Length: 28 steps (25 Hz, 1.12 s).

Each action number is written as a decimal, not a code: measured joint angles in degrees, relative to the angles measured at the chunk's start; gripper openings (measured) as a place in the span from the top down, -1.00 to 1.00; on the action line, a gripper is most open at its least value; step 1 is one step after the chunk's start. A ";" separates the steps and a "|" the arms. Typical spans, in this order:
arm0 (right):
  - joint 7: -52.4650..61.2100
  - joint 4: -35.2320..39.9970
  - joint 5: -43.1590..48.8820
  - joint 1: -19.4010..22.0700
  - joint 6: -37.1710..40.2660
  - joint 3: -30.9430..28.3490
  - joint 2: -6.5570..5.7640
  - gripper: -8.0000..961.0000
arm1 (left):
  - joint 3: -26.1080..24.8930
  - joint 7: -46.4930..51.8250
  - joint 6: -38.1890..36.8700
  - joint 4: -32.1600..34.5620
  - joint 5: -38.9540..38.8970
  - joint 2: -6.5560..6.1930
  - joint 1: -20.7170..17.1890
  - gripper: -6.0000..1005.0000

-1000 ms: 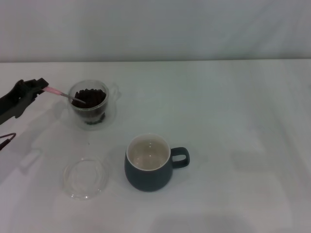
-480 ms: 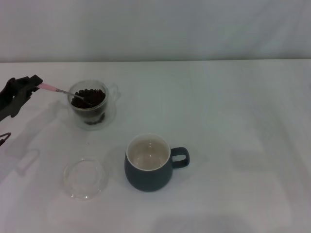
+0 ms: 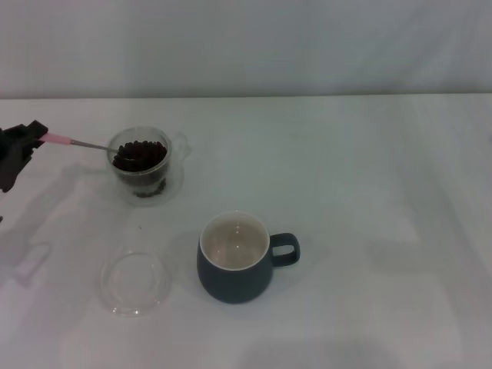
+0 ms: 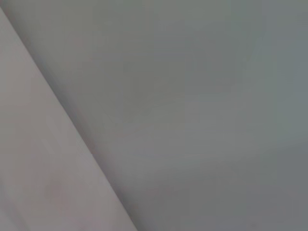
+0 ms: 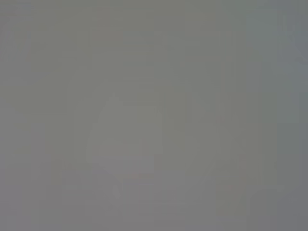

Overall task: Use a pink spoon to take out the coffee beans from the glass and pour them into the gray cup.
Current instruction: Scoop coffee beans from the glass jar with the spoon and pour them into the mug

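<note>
While the left gripper sits at the table's 9 o'clock edge, its dark fingers are nearly closed on the pink end of the spoon, which sits between them. From there the spoon's metal stem runs toward 3 o'clock, nearly level, and its bowl reaches over the rim of the glass, at or just above the beans; whether it touches them cannot be told. Those beans fill the glass close to its top. At 5 o'clock from the glass, well apart, stands the cup, upright, handle pointing to 3 o'clock, its cream inside showing no beans. A shallow clear dish lies at 9 o'clock from the cup, near it and apart, and at 6 o'clock from the glass. All rest on the white table. No right gripper shows in the head view, and the right wrist view gives only a blank grey field, the left one a pale surface meeting grey along a slanting edge.
</note>
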State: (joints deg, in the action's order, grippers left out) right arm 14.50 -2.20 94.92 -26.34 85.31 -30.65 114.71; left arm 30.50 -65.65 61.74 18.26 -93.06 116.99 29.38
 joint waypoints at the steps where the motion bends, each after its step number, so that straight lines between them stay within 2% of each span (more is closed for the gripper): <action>1: 0.00 0.00 0.00 0.00 0.01 0.02 0.00 -0.73 | -0.02 0.00 0.12 -0.01 -0.22 0.02 -0.17 0.74; 13: 0.00 -0.06 0.00 -0.29 -0.06 0.07 0.08 -0.73 | 0.07 -1.91 2.56 0.20 -1.16 0.11 -1.12 0.74; 28: 0.00 -0.44 -0.01 -0.47 -0.04 0.07 0.17 -0.73 | 0.43 -3.39 7.92 0.28 -0.86 0.30 -0.08 0.74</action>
State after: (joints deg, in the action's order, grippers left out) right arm 14.50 -2.64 94.92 -26.81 85.27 -30.58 114.87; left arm 30.94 -69.04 69.66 18.53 -93.93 117.29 29.30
